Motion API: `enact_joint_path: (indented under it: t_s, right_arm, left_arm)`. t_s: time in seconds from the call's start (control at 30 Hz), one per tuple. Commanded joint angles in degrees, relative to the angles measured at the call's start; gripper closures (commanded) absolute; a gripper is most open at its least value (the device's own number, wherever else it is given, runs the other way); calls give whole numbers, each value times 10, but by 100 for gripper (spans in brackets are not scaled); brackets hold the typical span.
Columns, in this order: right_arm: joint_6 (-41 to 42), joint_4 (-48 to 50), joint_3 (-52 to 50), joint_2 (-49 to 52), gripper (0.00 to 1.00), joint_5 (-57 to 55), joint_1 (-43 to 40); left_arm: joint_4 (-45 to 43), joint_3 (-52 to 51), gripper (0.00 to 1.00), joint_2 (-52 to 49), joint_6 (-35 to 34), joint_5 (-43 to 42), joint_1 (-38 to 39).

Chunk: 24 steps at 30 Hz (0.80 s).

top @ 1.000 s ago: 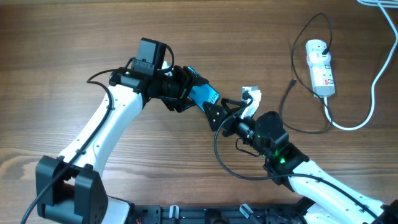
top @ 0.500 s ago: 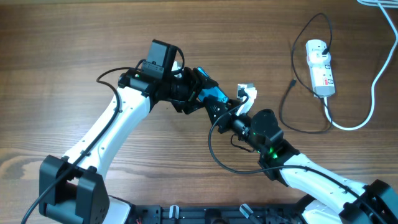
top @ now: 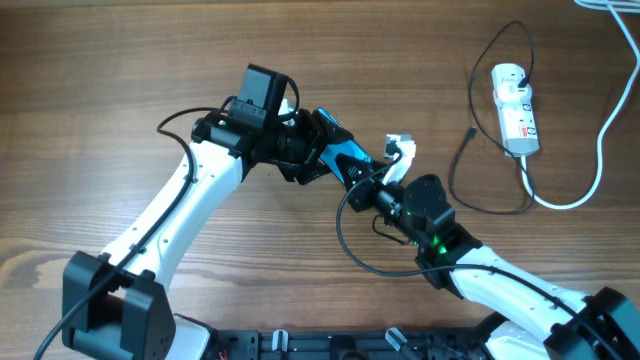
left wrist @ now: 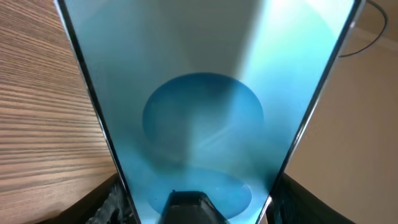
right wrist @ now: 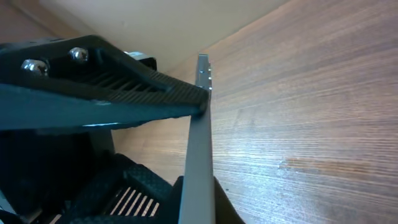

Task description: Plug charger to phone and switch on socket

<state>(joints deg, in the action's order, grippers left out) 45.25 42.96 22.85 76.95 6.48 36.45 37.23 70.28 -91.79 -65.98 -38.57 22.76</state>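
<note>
Shifting rightward over the last second, the left gripper [top: 318, 150] has carried the phone [top: 347, 155], pinched at its lower end, up to the right gripper [top: 365, 182]. Its upper finger [right wrist: 124, 93] now touches the phone's edge; clamped or not, cannot tell. Reads as handover or bracing, not plugging. The charger [top: 471, 131] tip lies on the table [top: 120, 60] near the socket [top: 515, 112], well apart. No containers visible.
</note>
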Motion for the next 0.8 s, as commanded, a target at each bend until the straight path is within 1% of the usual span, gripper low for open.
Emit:
enact_joint_path:
  t_s: [0.0,0.17,0.23,0.27,0.3,0.4,0.43,0.47,0.5,0.53,0.57,0.6,0.63,0.7,0.73,0.77]
  right_arm:
    - [16,19,7,2,95,26,5]
    - [33,36,7,2,95,42,5]
    - [59,42,7,1,95,49,5]
    - [67,47,7,1,95,55,5]
    - [89,49,7,0,95,56,5]
    - [109,62,7,-2,95,68,5]
    - [120,63,7,-5,95,70,5]
    - [136,63,7,-9,95,72,4]
    - [154,63,7,-14,95,81,0]
    - [165,63,7,-16,95,87,-3]
    - [187,58,7,-20,96,91,-7]
    - [226,53,7,-24,95,97,-11]
    - [258,52,7,-24,95,101,-17]
    - [260,30,7,-24,95,100,-32]
    - [279,7,7,-24,95,100,-42]
    - [320,-26,7,-24,95,107,-57]
  left_arm:
    - [-2,14,51,10,12,1,3]
    - [0,14,49,10,12,1,3]
    - [3,14,44,10,12,1,3]
    - [3,14,44,10,12,1,3]
    - [3,14,41,10,12,1,3]
    - [7,14,31,10,13,1,3]
    - [7,14,29,10,13,1,3]
    - [7,14,22,10,15,1,2]
    - [7,14,18,10,27,1,2]
    - [10,14,15,10,28,1,2]
    - [9,14,15,10,28,1,0]
    - [9,14,14,10,31,1,-8]
    - [11,14,12,10,52,1,-22]
    - [11,14,9,11,66,-10,-39]
    - [11,14,6,16,89,-12,-48]
    - [10,14,2,22,109,-12,-55]
